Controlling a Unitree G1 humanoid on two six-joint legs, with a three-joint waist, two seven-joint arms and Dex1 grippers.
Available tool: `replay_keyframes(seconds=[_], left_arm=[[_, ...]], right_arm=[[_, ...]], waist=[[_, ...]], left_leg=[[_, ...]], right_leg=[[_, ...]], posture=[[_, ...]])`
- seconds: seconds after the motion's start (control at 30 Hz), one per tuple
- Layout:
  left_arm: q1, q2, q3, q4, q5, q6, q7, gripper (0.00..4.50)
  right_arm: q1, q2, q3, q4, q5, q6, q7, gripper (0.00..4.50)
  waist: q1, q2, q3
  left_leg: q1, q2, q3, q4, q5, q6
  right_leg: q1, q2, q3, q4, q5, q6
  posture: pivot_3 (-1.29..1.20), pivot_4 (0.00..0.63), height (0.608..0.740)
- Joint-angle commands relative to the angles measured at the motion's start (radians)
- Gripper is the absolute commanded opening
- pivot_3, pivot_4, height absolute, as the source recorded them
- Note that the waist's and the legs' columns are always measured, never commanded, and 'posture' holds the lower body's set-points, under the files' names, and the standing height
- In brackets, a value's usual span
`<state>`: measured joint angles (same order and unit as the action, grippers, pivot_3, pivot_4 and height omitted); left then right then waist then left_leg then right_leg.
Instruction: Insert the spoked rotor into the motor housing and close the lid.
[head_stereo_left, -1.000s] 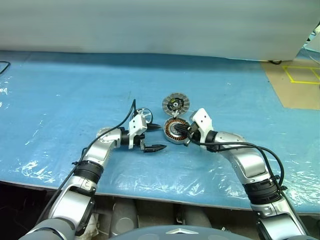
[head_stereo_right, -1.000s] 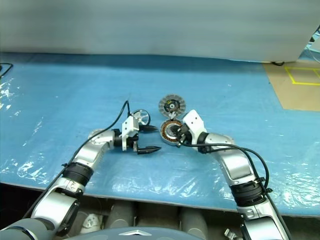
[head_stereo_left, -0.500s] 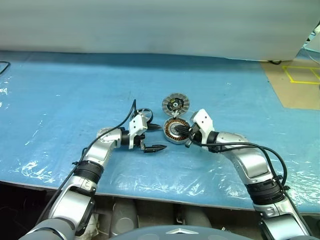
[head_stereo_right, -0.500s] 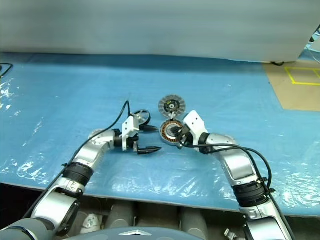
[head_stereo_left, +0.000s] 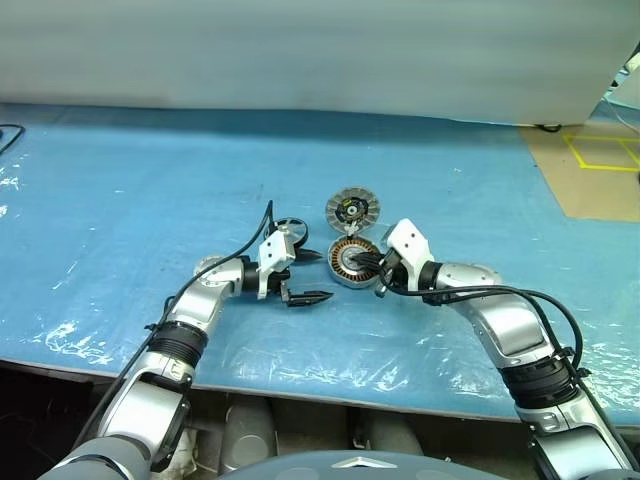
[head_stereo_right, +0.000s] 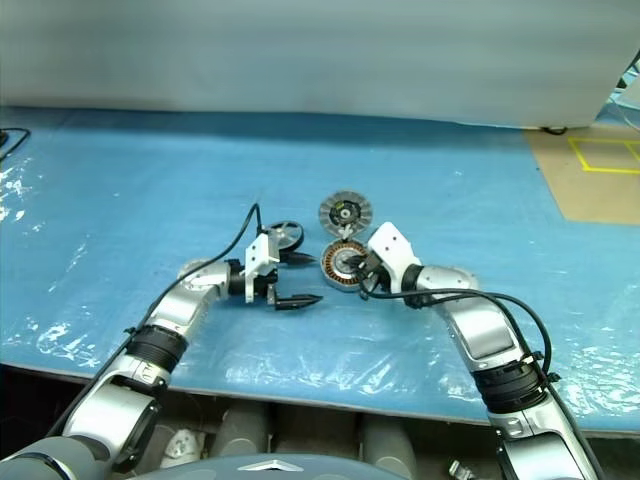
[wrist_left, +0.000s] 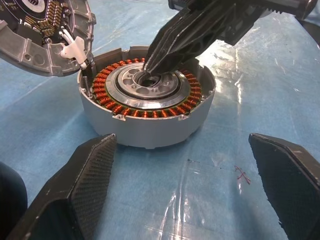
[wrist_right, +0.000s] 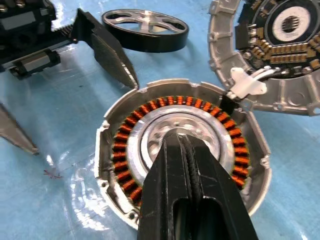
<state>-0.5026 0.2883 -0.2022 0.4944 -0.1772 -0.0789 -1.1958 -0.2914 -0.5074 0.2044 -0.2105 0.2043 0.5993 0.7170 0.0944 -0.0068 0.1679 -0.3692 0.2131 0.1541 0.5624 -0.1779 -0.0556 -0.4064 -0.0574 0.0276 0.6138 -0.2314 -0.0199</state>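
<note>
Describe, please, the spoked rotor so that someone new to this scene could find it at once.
On the blue table cover, three round parts cluster between the two arms. The spoked rotor lies flat at the cluster's left, behind the left gripper. Unlike the copper-wound motor housing and the ribbed lid, it is a thin dark see-through ring.

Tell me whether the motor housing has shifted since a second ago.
No. The motor housing keeps its spot just in front of the lid, as before.
</note>
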Motion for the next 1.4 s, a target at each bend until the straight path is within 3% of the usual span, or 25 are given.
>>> replay_keyframes(seconds=[0.03,0.83,1.17,1.4], left_arm=[[-0.021,-0.005,0.002,-0.01,-0.005,-0.015,-0.005,4.5],[-0.013,-0.009,0.002,-0.009,0.001,-0.02,0.007,4.5],[-0.015,-0.015,-0.002,-0.004,0.006,-0.026,0.008,4.5],[-0.014,-0.015,-0.002,-0.007,0.005,-0.023,0.007,4.5]], right_arm=[[0.034,-0.002,0.029,-0.008,0.023,0.042,0.032,0.01],[0.056,-0.035,0.063,-0.059,0.066,0.113,0.12,0.01],[0.024,0.089,-0.043,-0.076,0.149,0.081,0.069,0.01],[0.042,0.023,0.026,-0.07,0.107,0.096,0.085,0.01]], waist=[[0.0,0.0,0.0],[-0.001,0.0,0.0],[-0.001,0.0,0.0],[0.001,0.0,0.0]], left_leg=[[0.0,0.0,0.0,0.0,0.0,0.0],[0.0,0.0,0.0,-0.006,0.0,0.0],[-0.001,0.0,0.0,-0.006,0.0,0.0],[-0.002,-0.001,0.0,-0.006,0.0,0.0]], right_leg=[[0.0,0.0,0.0,-0.001,0.0,0.0],[0.0,0.001,-0.001,-0.006,0.0,0.0],[-0.001,0.001,-0.001,-0.005,0.0,0.0],[-0.001,0.0,-0.001,-0.006,0.0,0.0]], posture=[[0.0,0.15,0.74],[0.0,0.15,0.74],[0.0,0.15,0.74],[0.0,0.15,0.74]])
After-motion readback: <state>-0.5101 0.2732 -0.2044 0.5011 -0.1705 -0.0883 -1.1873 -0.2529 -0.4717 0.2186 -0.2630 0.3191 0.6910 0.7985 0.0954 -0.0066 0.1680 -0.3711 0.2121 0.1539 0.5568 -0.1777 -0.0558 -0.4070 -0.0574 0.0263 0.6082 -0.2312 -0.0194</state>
